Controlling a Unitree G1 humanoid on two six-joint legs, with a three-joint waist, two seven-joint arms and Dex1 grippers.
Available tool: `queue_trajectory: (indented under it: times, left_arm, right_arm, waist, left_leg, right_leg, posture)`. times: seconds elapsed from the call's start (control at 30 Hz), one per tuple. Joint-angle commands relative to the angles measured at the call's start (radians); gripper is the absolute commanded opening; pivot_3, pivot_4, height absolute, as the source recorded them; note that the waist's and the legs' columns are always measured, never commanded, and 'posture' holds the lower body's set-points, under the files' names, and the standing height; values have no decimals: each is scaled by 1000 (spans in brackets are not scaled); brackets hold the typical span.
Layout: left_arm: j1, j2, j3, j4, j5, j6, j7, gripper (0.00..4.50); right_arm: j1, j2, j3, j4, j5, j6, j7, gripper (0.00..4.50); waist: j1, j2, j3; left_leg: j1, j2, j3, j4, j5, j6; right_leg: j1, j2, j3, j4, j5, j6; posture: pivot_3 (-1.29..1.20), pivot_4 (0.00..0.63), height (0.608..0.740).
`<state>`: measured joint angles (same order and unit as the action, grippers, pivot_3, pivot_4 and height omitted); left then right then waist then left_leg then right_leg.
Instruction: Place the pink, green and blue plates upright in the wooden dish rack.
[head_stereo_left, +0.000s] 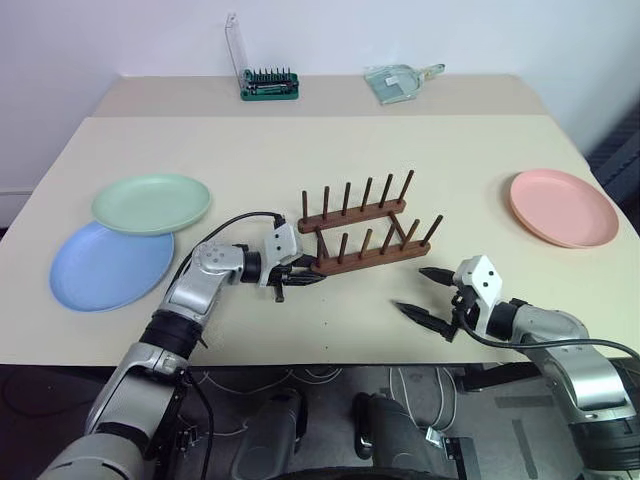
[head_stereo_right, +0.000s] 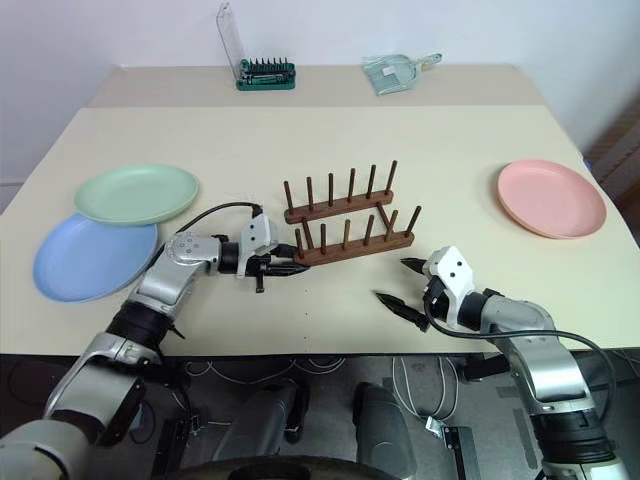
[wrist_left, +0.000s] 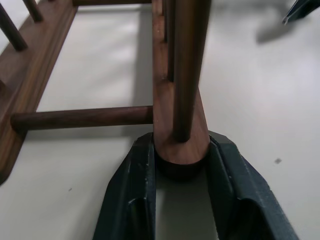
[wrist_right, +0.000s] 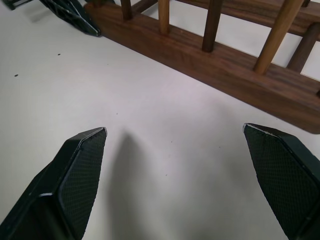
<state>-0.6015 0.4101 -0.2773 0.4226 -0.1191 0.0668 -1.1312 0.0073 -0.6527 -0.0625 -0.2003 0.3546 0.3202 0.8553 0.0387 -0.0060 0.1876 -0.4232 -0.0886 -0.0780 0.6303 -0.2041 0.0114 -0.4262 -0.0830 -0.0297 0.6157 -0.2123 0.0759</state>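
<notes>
Wooden dish rack (head_stereo_left: 362, 231) — thin pegs, rail end clamped by left tool (wrist_left: 181, 167), right tool (head_stereo_left: 428, 293) agape

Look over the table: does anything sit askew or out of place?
The wooden dish rack sits skewed to the table edge, the left hand clamped on its near rail's end. The green plate overlaps the blue plate.

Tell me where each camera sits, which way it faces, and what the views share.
Left eye and right eye views: on the head, looking forward and down at the table; both arms show.
Left wrist view: along the left gripper, shut on the wooden dish rack at its near rail's end.
Right wrist view: along the open right gripper, over bare table.
Shared: the rack appears in all four.
</notes>
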Motion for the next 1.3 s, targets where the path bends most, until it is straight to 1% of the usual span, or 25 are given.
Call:
queue_trajectory:
  times: [0.03,0.1,0.23,0.27,0.33,0.37,0.47,0.53,0.57,0.67,0.73,0.8,0.87,1.0,1.07,1.3]
  left_arm:
    - [3,-2,11,-1,12,-19,14,3173]
    - [25,14,26,-26,11,-6,31,4118]
    - [93,69,54,-126,-7,75,45,4118]
    - [115,83,63,-166,-22,112,44,3813]
    - [139,96,72,-217,-37,161,50,3142]
    - [154,104,75,-245,-46,180,46,2655]
    - [238,137,62,-382,-95,256,8,1090]
    - [275,140,39,-456,-113,297,2,11]
    - [283,131,25,-481,-99,309,25,0]
    - [274,72,-12,-506,-77,327,84,0]
    - [266,45,-27,-488,-58,326,115,0]
    - [255,20,-38,-422,2,286,185,0]
    - [246,-4,-32,-361,42,233,254,0]
    - [219,-47,6,-276,57,187,342,0]
    - [197,-62,21,-228,67,162,389,0]
    - [134,-90,44,-114,83,99,478,0]
  right_arm:
    - [5,-6,-28,-40,0,-19,-11,4500]
    - [5,-9,-32,-36,-1,-21,-14,4500]
    - [-7,-20,-39,-13,-11,-24,-17,4500]
    - [-13,-22,-38,-2,-18,-23,-20,4236]
    - [-20,-24,-38,12,-27,-22,-21,3557]
    - [-25,-24,-37,19,-33,-26,-22,3112]
    - [-59,-20,-17,45,-59,-27,-29,1549]
    - [-87,-16,1,58,-83,-18,-43,478]
    - [-100,-13,11,67,-100,-22,-53,19]
    - [-146,-8,49,115,-175,-40,-99,19]
    - [-169,0,66,136,-198,-56,-110,19]
    - [-203,18,82,155,-209,-54,-119,19]
    - [-236,28,105,183,-233,-67,-125,19]
    - [-283,45,125,237,-258,-95,-133,19]
    - [-310,56,134,276,-278,-120,-143,19]
    - [-389,93,142,402,-316,-186,-168,19]
  waist:
    - [0,0,0]
    - [-1,0,0]
    - [-10,0,0]
    - [-14,0,0]
    - [-20,0,0]
    - [-24,0,0]
    - [-29,0,0]
    - [-29,1,0]
    - [-27,1,0]
    - [-20,1,0]
    - [-18,0,0]
    - [-21,1,0]
    - [-23,1,-1]
    - [-25,2,-1]
    - [-25,2,-1]
    - [-29,2,-1]
  left_leg:
    - [0,0,0,0,0,0]
    - [0,0,0,0,0,0]
    - [1,1,0,0,0,0]
    - [1,1,0,0,0,0]
    - [1,1,0,0,0,0]
    - [1,1,0,0,0,0]
    - [1,0,0,0,0,0]
    - [1,0,0,-1,0,0]
    - [1,0,0,-1,0,0]
    - [1,0,0,0,0,0]
    - [1,0,0,1,0,0]
    - [1,0,0,0,0,0]
    - [1,0,0,0,0,0]
    - [4,0,0,1,0,0]
    - [6,0,0,1,0,0]
    - [10,0,0,0,0,0]
  right_leg:
    - [0,0,0,0,0,1]
    - [0,0,0,0,0,0]
    - [0,0,0,1,0,0]
    - [0,1,0,1,0,0]
    - [0,0,0,1,0,-1]
    - [0,0,0,1,0,-1]
    - [0,0,0,1,0,-1]
    - [0,0,1,1,-1,-1]
    - [0,0,1,1,0,-1]
    - [0,0,0,1,-1,-1]
    - [1,-1,0,1,0,-1]
    - [1,-1,0,1,0,-1]
    - [1,0,0,1,0,-1]
    - [4,0,0,2,0,-1]
    - [5,0,0,2,-2,2]
    - [8,1,1,2,-1,3]
  posture:
    - [0,150,735]
    - [0,150,735]
    - [0,150,735]
    - [0,150,735]
    - [0,150,735]
    - [0,150,735]
    - [0,150,735]
    - [0,150,735]
    - [0,150,735]
    - [0,150,735]
    - [0,150,735]
    - [0,150,735]
    - [0,150,735]
    - [0,150,735]
    - [0,150,735]
    - [0,150,735]
